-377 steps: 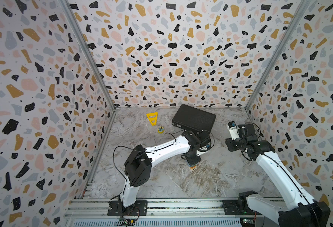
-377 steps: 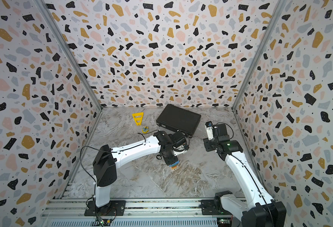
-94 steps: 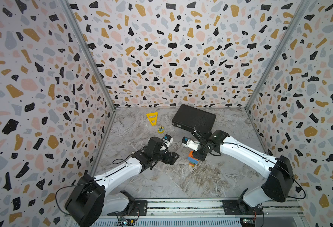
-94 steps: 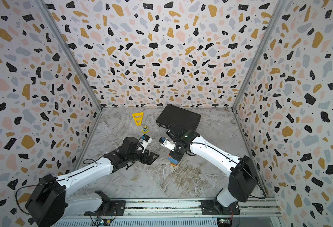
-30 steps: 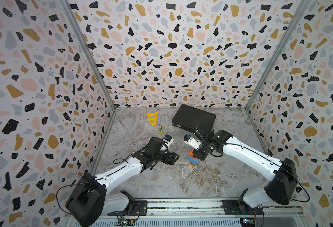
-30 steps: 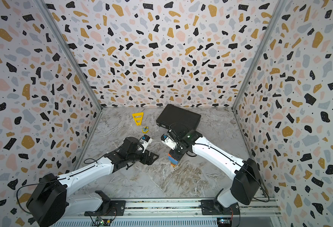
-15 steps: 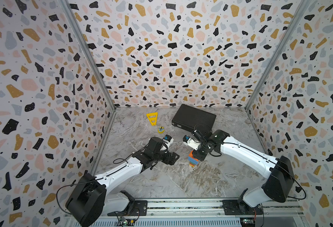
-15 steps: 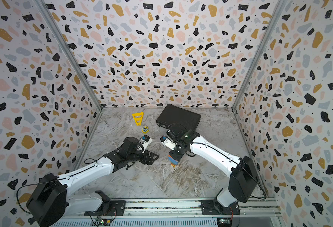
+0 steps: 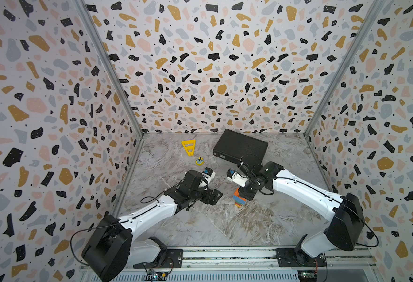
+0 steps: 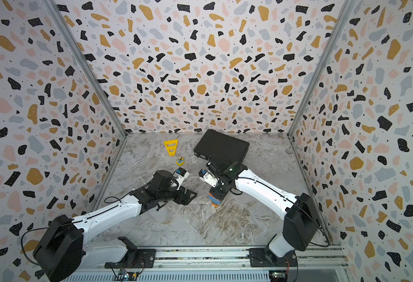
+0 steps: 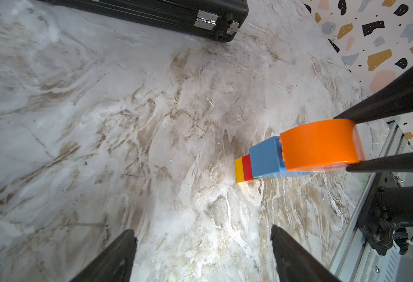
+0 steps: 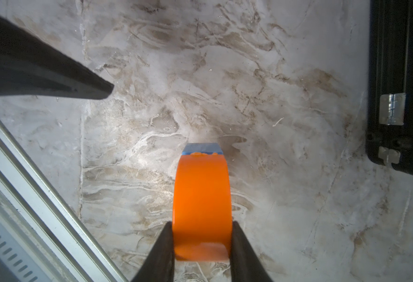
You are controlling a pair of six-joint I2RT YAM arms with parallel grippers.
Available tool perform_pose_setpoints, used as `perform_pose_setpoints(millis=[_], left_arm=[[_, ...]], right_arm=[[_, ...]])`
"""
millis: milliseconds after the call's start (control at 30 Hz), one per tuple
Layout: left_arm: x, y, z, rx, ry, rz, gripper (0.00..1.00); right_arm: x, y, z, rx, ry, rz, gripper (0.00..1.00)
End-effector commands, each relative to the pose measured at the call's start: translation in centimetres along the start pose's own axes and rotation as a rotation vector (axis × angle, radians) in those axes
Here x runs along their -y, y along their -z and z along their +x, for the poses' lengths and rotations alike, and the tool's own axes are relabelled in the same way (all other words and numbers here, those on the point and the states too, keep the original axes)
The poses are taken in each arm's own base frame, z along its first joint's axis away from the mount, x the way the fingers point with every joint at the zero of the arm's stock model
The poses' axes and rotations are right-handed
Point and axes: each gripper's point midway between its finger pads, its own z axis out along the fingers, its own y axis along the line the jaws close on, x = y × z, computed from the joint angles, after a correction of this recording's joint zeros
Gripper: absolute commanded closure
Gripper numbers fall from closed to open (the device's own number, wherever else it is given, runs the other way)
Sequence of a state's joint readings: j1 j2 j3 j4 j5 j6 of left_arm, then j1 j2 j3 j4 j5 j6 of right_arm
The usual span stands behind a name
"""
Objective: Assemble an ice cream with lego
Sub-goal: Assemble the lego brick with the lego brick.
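Glossy brick ice cream (image 9: 239, 199) stood upright near mid-desk, pinched at its dome.

Left gripper (image 9: 214, 197) hung low over the marbled desk (image 9: 166, 171), its black tapered fingers spread wide with nothing between them, mouth toward the stack and just apart from it. Ice cream was smooth plastic with its long axis vertical: narrow yellow-red-green stem down on the desk, well in from every edge, wide blue bricks above, rounded orange dome uppermost. Right gripper (image 12: 201, 224) sat directly above, fingers clamped on the dome's flat faces. Black hard case (image 9: 240, 146) lay by the far edge.
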State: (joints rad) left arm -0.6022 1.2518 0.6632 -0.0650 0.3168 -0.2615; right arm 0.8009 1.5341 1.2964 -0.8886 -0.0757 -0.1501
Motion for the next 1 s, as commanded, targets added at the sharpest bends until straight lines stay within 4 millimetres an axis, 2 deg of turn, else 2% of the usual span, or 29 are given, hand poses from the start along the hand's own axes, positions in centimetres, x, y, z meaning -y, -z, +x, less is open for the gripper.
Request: perform_pose_setpoints(millis=[0,533,967], left_arm=[[-0.1,-0.2,0.0,0.011,-0.014,0.01,0.13],[-0.1,-0.2,0.1,0.008,-0.013,0.014,0.13],[-0.1,-0.3,0.3,0.004,-0.013,0.014,0.13]], right_arm=[[-0.3,-0.5,0.7,-0.028,0.005,-0.006,0.93],[-0.5,-1.6,1.8,-0.094,0.042,-0.029,0.93],[-0.5,-3.4,4.1,-0.211,0.06,-0.034,0.93]])
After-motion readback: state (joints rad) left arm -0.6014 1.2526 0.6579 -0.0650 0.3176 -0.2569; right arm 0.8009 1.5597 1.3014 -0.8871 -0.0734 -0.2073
